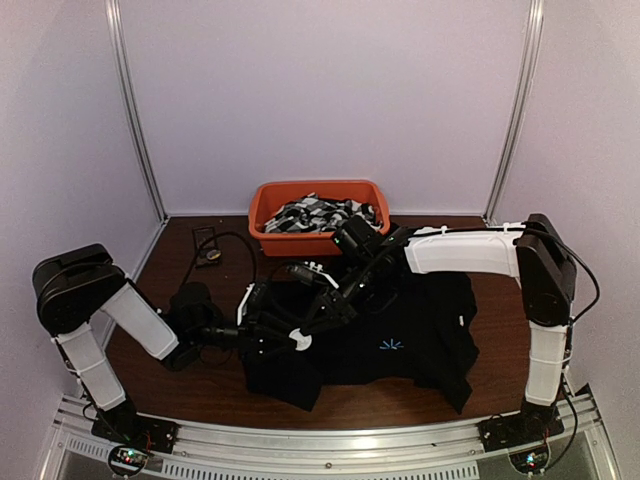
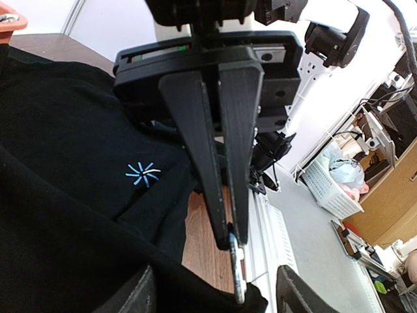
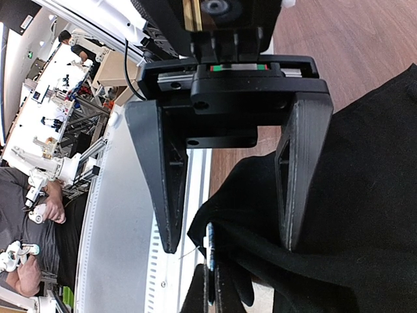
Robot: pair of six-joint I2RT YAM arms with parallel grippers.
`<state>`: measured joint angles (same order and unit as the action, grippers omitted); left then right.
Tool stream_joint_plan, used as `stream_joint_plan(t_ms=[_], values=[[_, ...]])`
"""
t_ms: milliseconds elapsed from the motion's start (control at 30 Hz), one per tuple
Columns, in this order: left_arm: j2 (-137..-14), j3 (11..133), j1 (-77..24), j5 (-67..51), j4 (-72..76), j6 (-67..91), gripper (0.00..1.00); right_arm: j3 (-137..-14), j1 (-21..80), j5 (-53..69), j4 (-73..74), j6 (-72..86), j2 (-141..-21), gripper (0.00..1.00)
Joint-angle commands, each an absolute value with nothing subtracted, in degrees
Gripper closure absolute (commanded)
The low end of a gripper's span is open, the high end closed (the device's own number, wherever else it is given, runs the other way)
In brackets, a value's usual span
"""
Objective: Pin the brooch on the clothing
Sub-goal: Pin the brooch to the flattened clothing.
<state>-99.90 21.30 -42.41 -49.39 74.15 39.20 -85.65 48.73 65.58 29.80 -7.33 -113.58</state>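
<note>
The clothing is a black shirt [image 1: 420, 320] with a light-blue starburst mark [image 1: 391, 345] [image 2: 143, 173], spread on the wooden table. My right gripper [image 2: 233, 238] [image 3: 215, 267] is shut on the brooch [image 2: 235, 270] [image 3: 210, 251], a thin bluish-silver piece seen edge-on at its tips. The brooch touches a raised fold of the shirt [image 3: 260, 254] near its lower left corner. My left gripper [image 3: 230, 246] [image 2: 215, 280] stands open, its fingers [image 2: 133, 293] on either side of that fold. In the top view both grippers meet over the shirt's left part [image 1: 300, 320].
An orange bin [image 1: 262, 200] holding black-and-white patterned fabrics [image 1: 320, 213] stands at the back centre. A small dark object with a cable [image 1: 207, 245] lies at the back left. The metal rail [image 1: 330, 440] runs along the near edge.
</note>
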Motion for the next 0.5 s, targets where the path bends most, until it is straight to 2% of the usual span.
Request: stream_joint_plan(t_ms=[0, 467], values=[[-101.3, 22.8, -42.0, -51.3, 96.7, 39.0, 0.39, -85.6, 48.9, 66.6, 30.3, -8.0, -113.0, 1.00], [-102.9, 23.9, -42.0, -52.2, 96.7, 39.8, 0.51, -85.6, 49.0, 66.5, 30.4, -8.2, -113.2, 1.00]])
